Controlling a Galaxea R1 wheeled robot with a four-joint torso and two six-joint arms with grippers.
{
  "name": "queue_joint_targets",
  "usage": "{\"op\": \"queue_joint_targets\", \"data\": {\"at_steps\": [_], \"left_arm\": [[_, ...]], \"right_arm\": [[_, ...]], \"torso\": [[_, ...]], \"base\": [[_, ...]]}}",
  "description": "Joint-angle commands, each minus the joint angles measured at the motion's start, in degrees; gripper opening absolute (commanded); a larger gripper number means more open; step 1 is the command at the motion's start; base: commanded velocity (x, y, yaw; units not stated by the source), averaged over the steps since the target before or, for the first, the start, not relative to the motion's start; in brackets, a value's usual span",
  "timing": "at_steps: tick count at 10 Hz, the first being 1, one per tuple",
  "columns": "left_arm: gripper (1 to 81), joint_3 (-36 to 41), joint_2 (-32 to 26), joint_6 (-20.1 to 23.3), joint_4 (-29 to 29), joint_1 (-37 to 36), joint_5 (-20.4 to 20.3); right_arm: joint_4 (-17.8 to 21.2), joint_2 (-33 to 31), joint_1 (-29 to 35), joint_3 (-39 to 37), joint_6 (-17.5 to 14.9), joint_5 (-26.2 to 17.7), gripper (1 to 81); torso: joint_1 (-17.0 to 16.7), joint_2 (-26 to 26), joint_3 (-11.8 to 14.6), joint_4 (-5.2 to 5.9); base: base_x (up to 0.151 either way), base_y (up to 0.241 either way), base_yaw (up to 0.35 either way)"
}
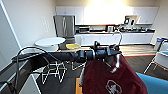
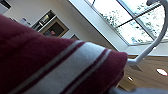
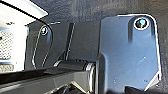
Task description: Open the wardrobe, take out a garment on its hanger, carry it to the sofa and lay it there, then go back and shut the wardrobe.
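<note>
My left arm reaches in from the left across the middle of the head view. Its gripper is shut on the hanger, whose thin white hook curves up above the hand. The garment, a dark red jacket with a white chest emblem, hangs from it low in the middle. In the left wrist view its red and white striped collar looms close, with the hanger hook rising beside it against a skylight. A corner of the bright blue sofa lies just right of the jacket.
A round white table with wire-legged chairs, one with a yellow seat, stands ahead on the left. A steel fridge and a kitchen counter line the far wall. A white chair with a teal seat stands at the right.
</note>
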Motion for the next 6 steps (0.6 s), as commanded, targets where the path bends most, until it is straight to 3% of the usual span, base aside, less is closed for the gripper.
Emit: {"op": "queue_joint_targets", "data": {"at_steps": [1, 6], "left_arm": [[1.0, 0.7, 0.1, 1.6, 1.1, -10.9, -4.2], [1.0, 0.9, 0.1, 1.6, 1.1, -10.9, -4.2]], "right_arm": [[0.7, 0.3, 2.5, 0.3, 0.1, -2.6, 81.1], [0.7, 0.3, 2.3, 0.3, 0.1, -2.6, 81.1]], "torso": [[0.0, 0.0, 0.0, 0.0], [0.0, 0.0, 0.0, 0.0]], "base": [[0.0, 0.0, -0.209], [0.0, 0.0, -0.21]]}}
